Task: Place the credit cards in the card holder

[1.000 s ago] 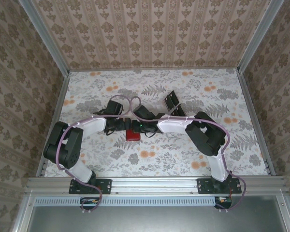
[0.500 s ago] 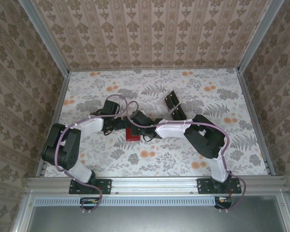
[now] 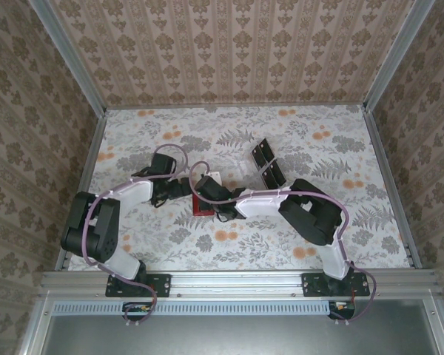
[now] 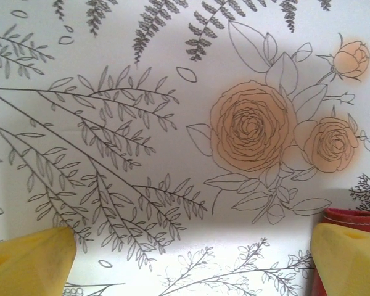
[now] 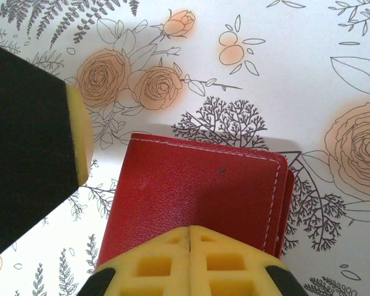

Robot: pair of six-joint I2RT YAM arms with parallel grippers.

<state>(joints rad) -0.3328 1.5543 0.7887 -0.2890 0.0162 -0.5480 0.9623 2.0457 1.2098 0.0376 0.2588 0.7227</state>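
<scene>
The card holder (image 5: 197, 185) is a red stitched wallet lying folded shut on the flowered table cover, also seen from above (image 3: 200, 209). My right gripper (image 5: 190, 237) is shut, nothing between its yellow fingers, and its tips are over the wallet's middle; from above it (image 3: 206, 198) sits over the wallet. My left gripper (image 4: 188, 262) is open just left of the wallet, whose red corner (image 4: 351, 216) shows by the right fingertip (image 4: 348, 259). One of its fingers (image 5: 31, 142) stands left of the wallet. The credit cards are hidden.
A clear tray with dark rectangles (image 3: 266, 164) lies behind and right of the wallet. Both forearms with pink cables cross the table's middle. Patterned walls and metal rails (image 3: 85, 81) close in the table on three sides.
The left gripper has drawn back to the left, away from the wallet. The right gripper has stayed over the wallet, still shut. The wallet has not moved.
</scene>
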